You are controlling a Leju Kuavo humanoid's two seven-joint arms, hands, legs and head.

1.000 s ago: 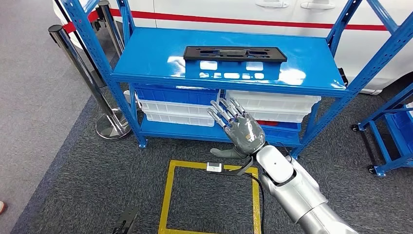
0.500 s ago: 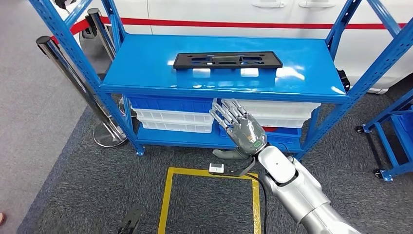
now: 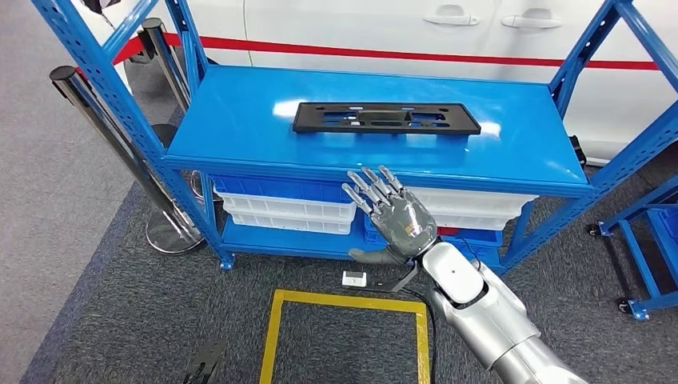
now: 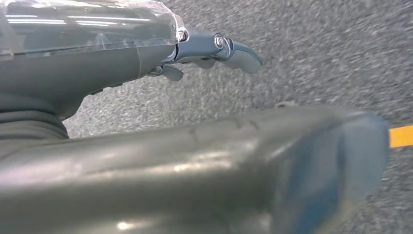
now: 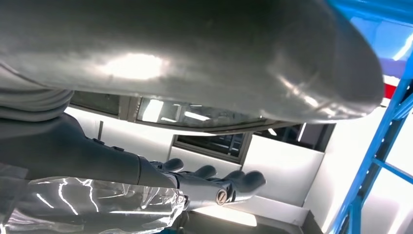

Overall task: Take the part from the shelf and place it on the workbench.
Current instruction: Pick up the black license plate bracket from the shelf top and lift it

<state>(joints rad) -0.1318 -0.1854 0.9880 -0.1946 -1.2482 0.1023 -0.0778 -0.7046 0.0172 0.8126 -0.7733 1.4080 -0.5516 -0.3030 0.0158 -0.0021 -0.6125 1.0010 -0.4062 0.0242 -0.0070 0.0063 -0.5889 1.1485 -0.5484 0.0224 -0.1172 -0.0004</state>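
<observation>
Part: we see the flat black perforated plastic panel (image 3: 386,118) lying on the glossy blue metal shelf (image 3: 240,120), top tier.
Right hand (image 3: 397,214): empty, fingers spread, raised below shelf edge.
Left hand (image 4: 146,58): empty, fingers loosely apart over grey carpet (image 4: 316,58).

A blue metal shelf rack (image 3: 240,140) is seen standing on dark grey carpet (image 3: 120,312). On its lower levels, blue and white plastic bins (image 3: 280,204) are stacked. Behind the rack, a white vehicle (image 3: 384,28) with door handles is parked behind a red barrier belt. To the left of the rack, chrome barrier posts (image 3: 104,120) are set on round bases. In front of the rack, a yellow tape rectangle (image 3: 276,336) is marked on the carpet. A second blue rack (image 3: 640,240) on castors is seen to its right.
</observation>
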